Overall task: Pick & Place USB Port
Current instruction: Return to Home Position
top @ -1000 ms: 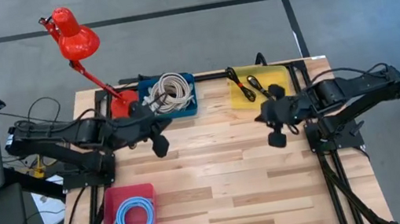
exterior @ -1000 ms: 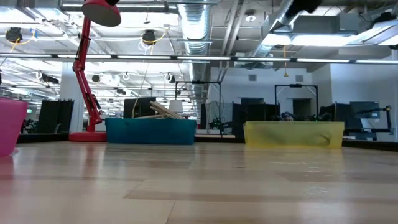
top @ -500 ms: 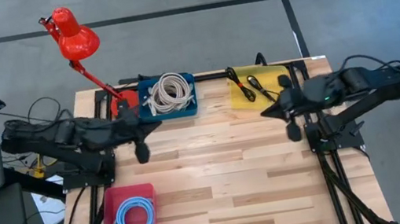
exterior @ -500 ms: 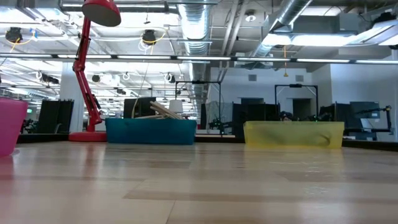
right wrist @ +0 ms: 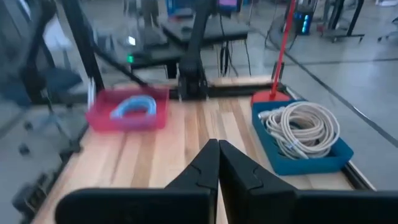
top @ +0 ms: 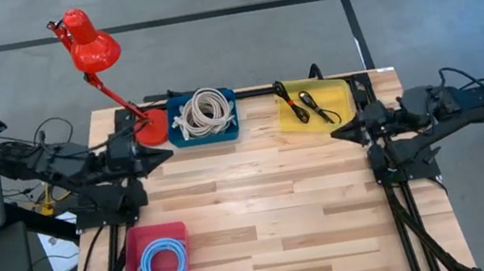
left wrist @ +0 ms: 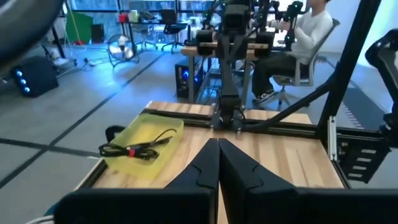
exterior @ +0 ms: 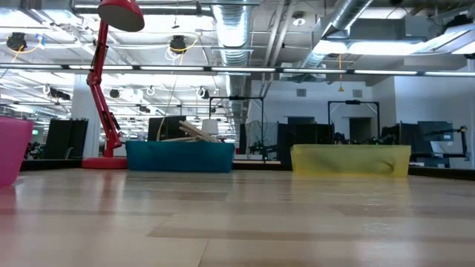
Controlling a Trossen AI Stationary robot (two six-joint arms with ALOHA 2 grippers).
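I am holding my left gripper (top: pixel 161 157) at the left of the high view, folded in high over the table (top: pixel 281 206), with its two fingers pressed together and nothing between them. My right gripper (top: pixel 336 131) is sitting opposite it at the right of the frame, its fingers likewise closed on nothing.

The beige cable (top: pixel 207 110) is lying coiled inside the blue bin (top: pixel 180 137) at the upper centre of the table, just up and to the right of my left gripper's tip and apart from it. In my right wrist view the closed fingertips of that gripper (right wrist: pixel 217 143) are pointing across the boards, with the same coil (right wrist: pixel 297 127) in its blue bin (right wrist: pixel 311 163) off to the right.

The black cable (top: pixel 300 103) is resting in the yellow bin (top: pixel 337 92), just above and left of my right gripper and not touching it. My left wrist view is showing it (left wrist: pixel 134 148) to the left of my shut fingertips (left wrist: pixel 217 142).

The blue cable (top: pixel 163 263) is lying coiled in the red bin (top: pixel 147 236) at the lower left, well apart from both grippers.

A red lamp (top: pixel 92 44) is leaning over the upper left corner, and a person (left wrist: pixel 305 31) is sitting beyond the table.
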